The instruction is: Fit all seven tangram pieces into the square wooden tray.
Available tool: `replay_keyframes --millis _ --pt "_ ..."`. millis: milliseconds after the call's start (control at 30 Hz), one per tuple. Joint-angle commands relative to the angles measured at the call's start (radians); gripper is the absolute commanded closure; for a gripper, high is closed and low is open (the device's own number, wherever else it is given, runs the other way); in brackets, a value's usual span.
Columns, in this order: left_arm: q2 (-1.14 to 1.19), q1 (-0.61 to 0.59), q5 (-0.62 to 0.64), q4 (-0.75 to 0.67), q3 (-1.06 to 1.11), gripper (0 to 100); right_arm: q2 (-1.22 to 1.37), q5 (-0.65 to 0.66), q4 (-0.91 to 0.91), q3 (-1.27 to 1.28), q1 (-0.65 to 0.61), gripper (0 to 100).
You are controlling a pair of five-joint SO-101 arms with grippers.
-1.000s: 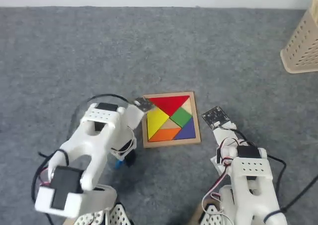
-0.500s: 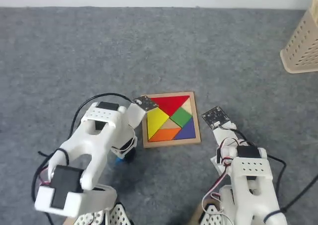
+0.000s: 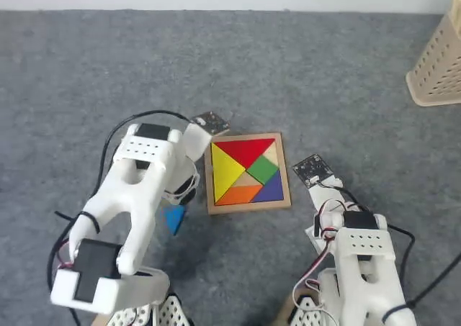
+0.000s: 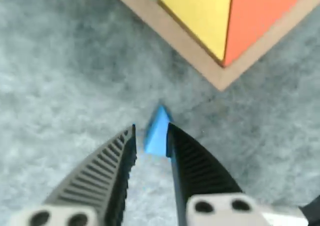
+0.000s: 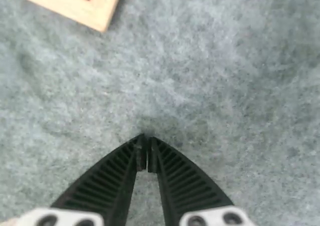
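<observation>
Overhead view of a grey carpeted worktop [image 3: 324,74] with two white robot arms at the near edge and a square wooden tray [image 3: 248,206] between them.

The left arm has pushed forward over the past second, away from its base and along the tray's left side. A small blue triangle [image 3: 173,218], earlier half hidden under that arm, now shows clearly just beside it, near the tray's near left corner but outside the tray. In the left wrist view the left hand [image 4: 151,128] has its two dark fingers part open over this blue triangle, the tip poking out towards the tray's corner.

The tray already holds red, yellow, green, orange and violet pieces. Two pale wood-coloured patches among them may be open gaps.

The right arm has not moved. The right hand [image 5: 145,138] is pressed together over bare carpet, near the tray's right corner.

The blue triangle is not yet picked up or seated.
</observation>
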Motion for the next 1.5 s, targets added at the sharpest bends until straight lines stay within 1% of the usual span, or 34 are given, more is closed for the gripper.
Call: replay_keyframes --millis 0,100,267,533,667,767,833,1133,1267,1333,1467 --pt "-0.012 0.002 0.003 0.035 -0.061 91 -0.033 0.015 -0.016 -0.005 0.012 98.9" --pt "-0.006 -0.005 0.005 0.041 -0.050 90 -0.033 0.015 -0.016 -0.005 0.012 98.9" --pt "-0.012 -0.006 0.023 0.040 0.059 82 -0.033 0.015 -0.016 -0.005 0.012 98.9" --pt "-0.012 -0.008 0.025 -0.031 0.139 82 -0.033 0.015 -0.016 -0.005 0.012 98.9" --pt "-0.012 -0.068 0.021 -0.035 0.134 82 -0.033 0.015 -0.016 -0.005 0.012 98.9" --pt "-0.012 -0.123 0.020 -0.072 0.140 82 -0.033 0.015 -0.018 -0.005 0.010 98.9" --pt "-0.012 -0.135 0.003 -0.075 0.148 82 -0.033 0.015 -0.018 -0.005 0.010 98.9" --pt "-0.002 -0.129 -0.005 -0.123 0.179 82 -0.033 0.015 -0.018 -0.005 0.010 98.9" --pt "-0.002 -0.080 0.002 -0.144 0.223 82 -0.033 0.015 -0.018 -0.005 0.010 98.9" --pt "-0.002 -0.051 0.034 -0.144 0.237 82 -0.033 0.015 -0.018 -0.005 0.010 98.9" --pt "-0.002 -0.028 0.055 -0.144 0.239 82 -0.033 0.015 -0.016 -0.005 0.010 98.9"
